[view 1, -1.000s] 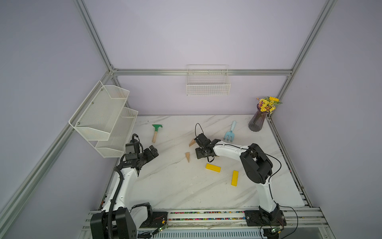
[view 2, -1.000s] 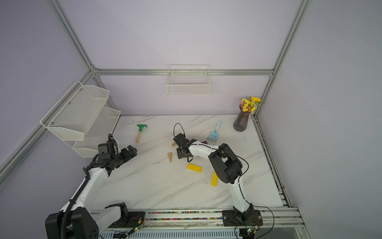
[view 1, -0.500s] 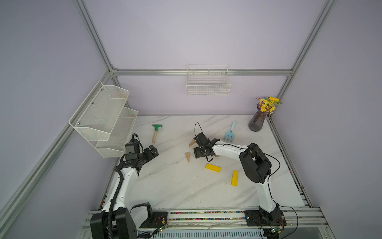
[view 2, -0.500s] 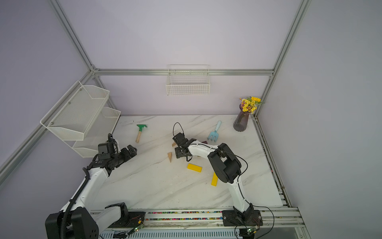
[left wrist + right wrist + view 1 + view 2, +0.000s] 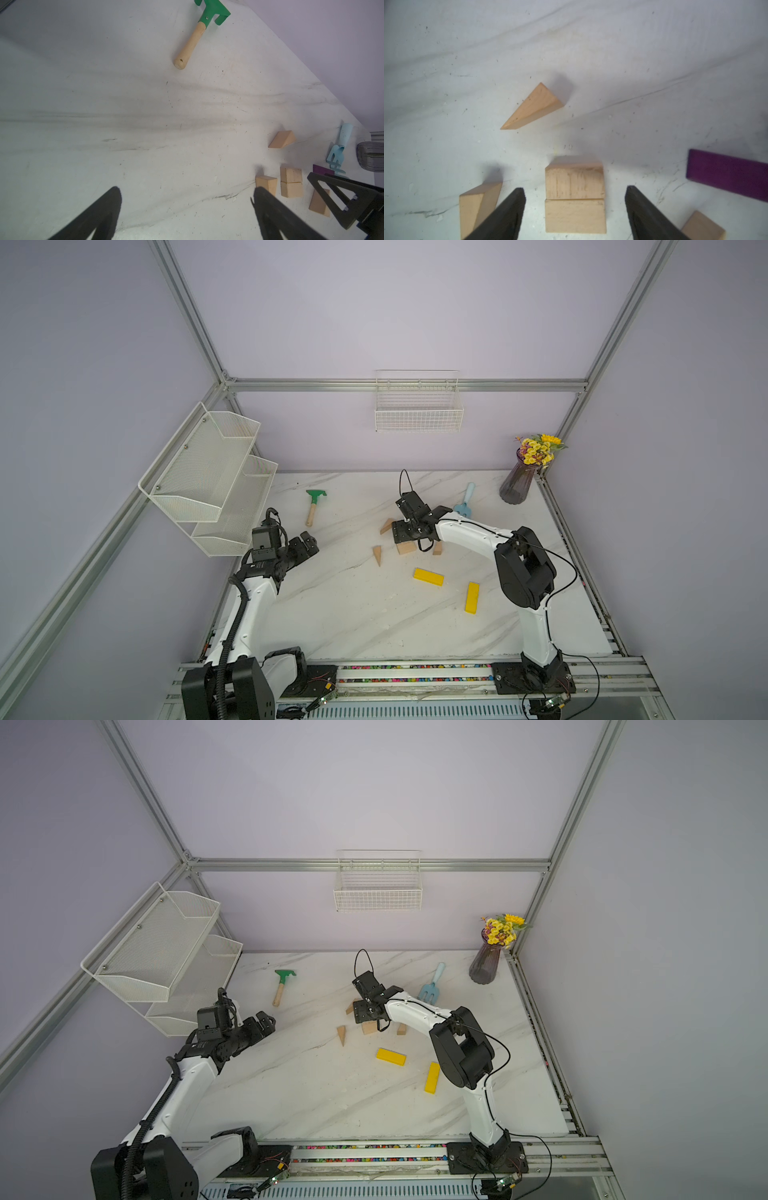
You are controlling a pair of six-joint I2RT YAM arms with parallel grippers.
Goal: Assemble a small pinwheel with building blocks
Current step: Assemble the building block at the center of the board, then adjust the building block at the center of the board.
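No assembled pinwheel shows; the building blocks lie loose on the marble table. Two pale wood rectangular blocks (image 5: pixel 574 195) lie side by side as a square. My right gripper (image 5: pixel 574 188) hangs over them, open, a finger on each side with a gap to the wood. Wood wedges (image 5: pixel 532 108) (image 5: pixel 477 205) (image 5: pixel 703 228) and a purple bar (image 5: pixel 726 176) lie around them. Two yellow bars (image 5: pixel 428 576) (image 5: pixel 472 597) lie nearer the front. My left gripper (image 5: pixel 309 541) stands open and empty at the left, apart from the blocks.
A green rake (image 5: pixel 313 506) lies at the back left and a light blue fork (image 5: pixel 465 504) just behind the right arm. A vase of flowers (image 5: pixel 517 485) stands in the back right corner. White mesh shelves (image 5: pixel 208 477) hang beside the left arm.
My right gripper has risen off the two wood blocks and moved a little back. The left arm has not moved.
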